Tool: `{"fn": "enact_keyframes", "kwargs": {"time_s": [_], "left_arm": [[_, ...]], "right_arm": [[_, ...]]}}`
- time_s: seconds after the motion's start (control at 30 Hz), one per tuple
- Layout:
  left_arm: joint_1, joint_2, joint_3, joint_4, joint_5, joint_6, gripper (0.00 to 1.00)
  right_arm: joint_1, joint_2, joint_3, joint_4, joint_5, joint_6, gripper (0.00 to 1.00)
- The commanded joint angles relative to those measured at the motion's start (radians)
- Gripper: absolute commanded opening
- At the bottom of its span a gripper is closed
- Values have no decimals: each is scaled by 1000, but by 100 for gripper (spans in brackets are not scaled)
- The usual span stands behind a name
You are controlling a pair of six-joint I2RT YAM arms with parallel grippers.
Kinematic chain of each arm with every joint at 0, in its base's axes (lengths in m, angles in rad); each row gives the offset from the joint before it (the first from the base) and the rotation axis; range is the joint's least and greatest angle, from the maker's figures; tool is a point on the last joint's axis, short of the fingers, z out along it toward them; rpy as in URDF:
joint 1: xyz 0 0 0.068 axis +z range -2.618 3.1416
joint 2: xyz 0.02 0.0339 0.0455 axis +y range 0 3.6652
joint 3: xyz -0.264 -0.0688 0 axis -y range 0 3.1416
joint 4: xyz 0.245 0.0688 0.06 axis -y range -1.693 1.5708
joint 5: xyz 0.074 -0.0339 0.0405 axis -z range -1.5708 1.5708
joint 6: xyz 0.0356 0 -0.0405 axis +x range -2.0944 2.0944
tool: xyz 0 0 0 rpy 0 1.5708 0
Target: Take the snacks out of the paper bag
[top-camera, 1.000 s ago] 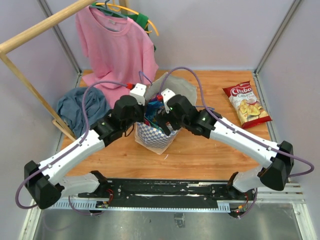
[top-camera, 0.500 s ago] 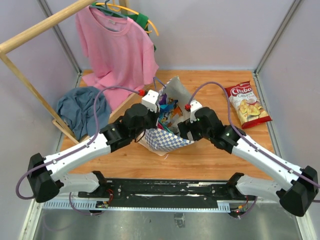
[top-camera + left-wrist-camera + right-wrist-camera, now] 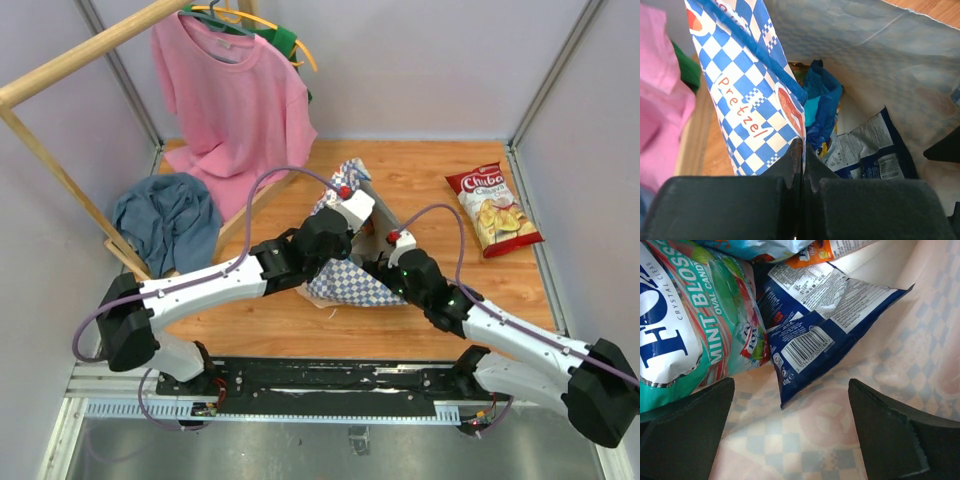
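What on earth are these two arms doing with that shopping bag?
They are emptying snacks from a checkered paper bag. The left hand is shut on the bag's rim, holding its mouth open. The right hand is open inside the bag, facing a dark blue packet and a teal mint candy packet, gripping nothing yet. One Chiba chips bag already lies out on the table.

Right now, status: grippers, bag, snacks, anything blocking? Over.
Left gripper shut on paper bag rim. Right gripper open inside bag, facing blue packet. Chiba chips already outside. Nothing blocking.
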Motion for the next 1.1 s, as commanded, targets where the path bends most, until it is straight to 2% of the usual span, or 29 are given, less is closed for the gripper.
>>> {"fn": "enact_keyframes", "kwargs": {"time_s": [0.0,0.13,0.2,0.27,0.33,0.43,0.5,0.63,0.73,0.87,1.07], "left_arm": [[8,53,101,141,-116,259,1],[9,64,139,232,-70,402,1],[9,54,116,338,-6,501,1],[11,34,74,430,65,606,1],[20,3,32,470,151,670,1],[51,-80,-54,474,259,662,1],[65,-165,-128,467,303,632,1],[70,-275,-265,454,303,600,1],[70,-285,-280,424,228,580,0],[73,-338,-372,472,240,488,0],[73,-431,-470,499,277,412,1]], "right_arm": [[27,-6,-145,142,59,207,99],[101,33,-211,319,198,284,98],[174,104,-205,433,312,298,99],[234,223,-132,506,402,288,98],[277,380,-33,541,426,275,98],[331,556,92,611,422,266,99],[366,619,113,686,426,265,99],[424,597,34,869,469,226,99],[490,457,11,783,495,109,99],[608,219,55,438,629,-58,98],[626,-45,52,156,687,-129,99]]}}
